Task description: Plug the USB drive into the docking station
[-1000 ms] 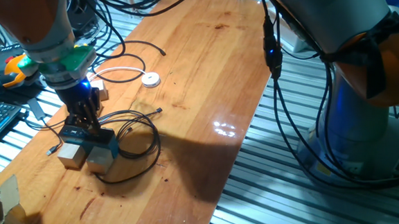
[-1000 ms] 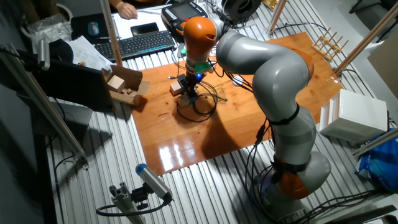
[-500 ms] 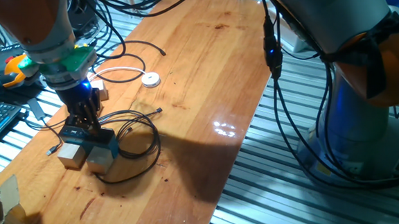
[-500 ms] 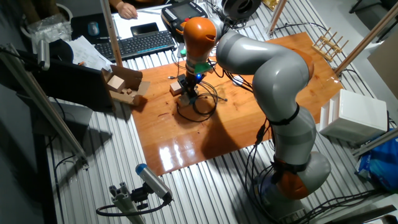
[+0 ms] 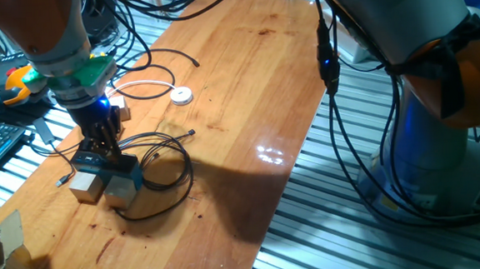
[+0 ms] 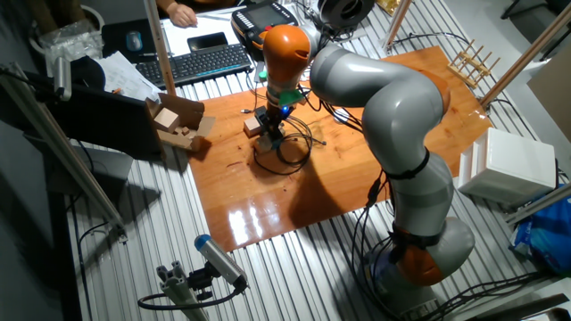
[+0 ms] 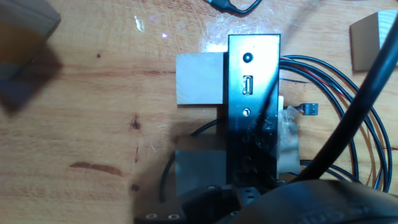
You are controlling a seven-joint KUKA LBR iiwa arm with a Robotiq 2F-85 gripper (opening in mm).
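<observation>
The docking station [image 5: 108,163] is a flat black box resting on two pale wooden cubes [image 5: 85,187], with thin black cables looping off to its right. In the hand view the docking station [image 7: 252,93] runs up the frame, and an empty USB port [image 7: 248,85] shows on its face. My gripper [image 5: 100,145] points straight down onto the docking station's top, fingers close together. It also shows in the other fixed view [image 6: 272,125]. In the hand view the gripper [image 7: 245,196] is a dark blur at the bottom edge. A small dark piece held there looks like the USB drive, mostly hidden.
Black cables [image 5: 167,168] loop on the wooden table right of the docking station. A white round disc on a white cord [image 5: 182,95] lies behind it. Cardboard pieces [image 5: 1,249] sit at the table's near left corner. A keyboard [image 6: 201,61] lies beyond the table.
</observation>
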